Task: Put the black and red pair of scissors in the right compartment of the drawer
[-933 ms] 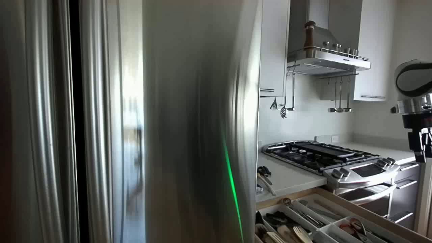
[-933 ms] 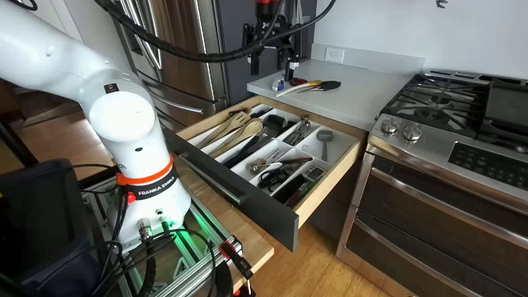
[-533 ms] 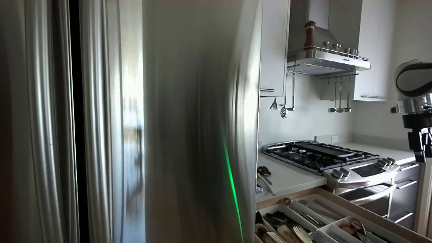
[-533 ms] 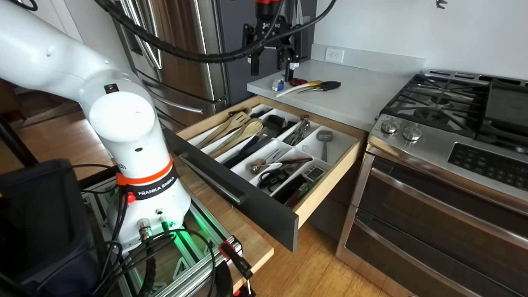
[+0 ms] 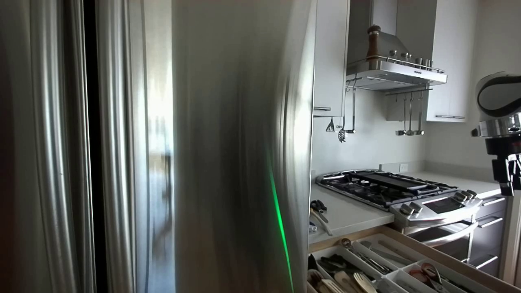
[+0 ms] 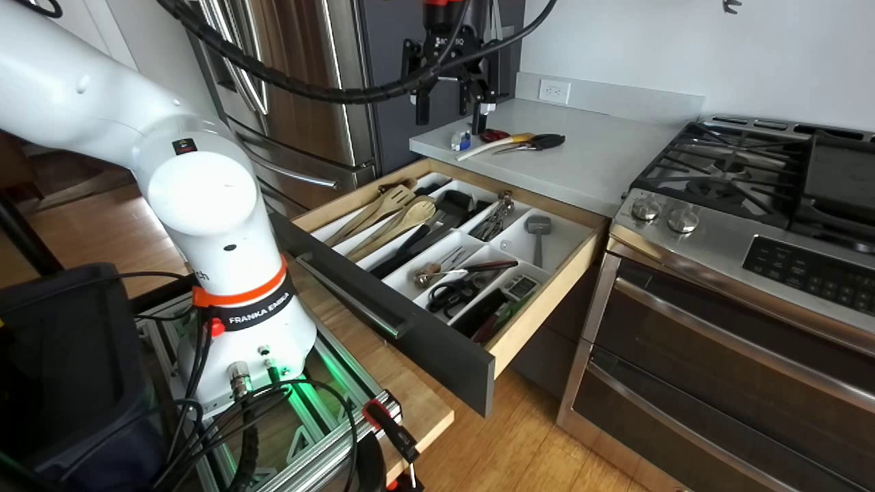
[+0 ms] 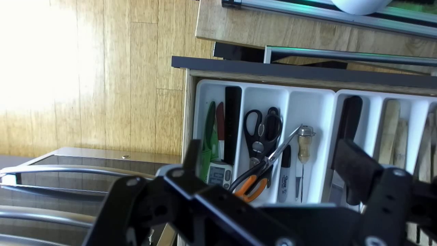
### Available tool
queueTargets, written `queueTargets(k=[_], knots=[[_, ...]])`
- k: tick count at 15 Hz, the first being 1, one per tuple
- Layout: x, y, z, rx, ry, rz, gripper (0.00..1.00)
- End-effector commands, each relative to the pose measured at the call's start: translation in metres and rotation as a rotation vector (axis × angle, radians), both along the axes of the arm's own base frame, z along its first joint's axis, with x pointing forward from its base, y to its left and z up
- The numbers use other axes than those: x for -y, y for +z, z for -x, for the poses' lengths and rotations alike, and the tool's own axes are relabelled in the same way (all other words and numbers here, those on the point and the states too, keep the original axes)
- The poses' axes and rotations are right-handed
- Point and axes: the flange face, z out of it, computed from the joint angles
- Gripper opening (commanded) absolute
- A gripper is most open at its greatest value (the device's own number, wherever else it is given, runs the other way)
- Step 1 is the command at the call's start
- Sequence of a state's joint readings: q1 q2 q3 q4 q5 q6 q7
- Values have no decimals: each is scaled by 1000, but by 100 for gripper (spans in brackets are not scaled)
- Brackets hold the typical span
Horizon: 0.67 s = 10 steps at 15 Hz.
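Note:
The open drawer (image 6: 547, 318) holds a white divided tray; it also shows in the wrist view (image 7: 300, 73) and in an exterior view (image 5: 447, 262). Scissors with black and orange-red handles (image 7: 254, 191) lie tilted across a divider, on top of black kitchen shears (image 7: 257, 135). Their handles also show in both exterior views (image 5: 431, 272) (image 6: 489, 266). The compartment on the stove side (image 7: 209, 94) holds green and red-handled knives, a black item and a timer. My gripper (image 7: 273, 162) is open and empty, high above the drawer; it also shows in an exterior view (image 6: 451, 117).
The countertop (image 6: 595, 157) holds a yellow-and-white tool (image 6: 502, 143), a black-handled tool (image 6: 547, 141) and a red item (image 6: 495, 135). The stove (image 6: 683, 219) stands beside the drawer and the fridge (image 6: 294, 82) behind. Wooden spoons (image 6: 403, 222) fill other compartments.

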<state>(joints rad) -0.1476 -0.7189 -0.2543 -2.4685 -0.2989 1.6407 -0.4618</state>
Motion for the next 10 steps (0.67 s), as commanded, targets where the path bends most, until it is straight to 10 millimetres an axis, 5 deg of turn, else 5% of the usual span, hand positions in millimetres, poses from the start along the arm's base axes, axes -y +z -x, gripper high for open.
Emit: queueTargets(k=[1, 5, 10], knots=[[0, 0, 0, -1, 0, 0, 100], [-1, -6, -6, -5, -17, -20, 100], [2, -61, -35, 20, -292, -63, 100]])
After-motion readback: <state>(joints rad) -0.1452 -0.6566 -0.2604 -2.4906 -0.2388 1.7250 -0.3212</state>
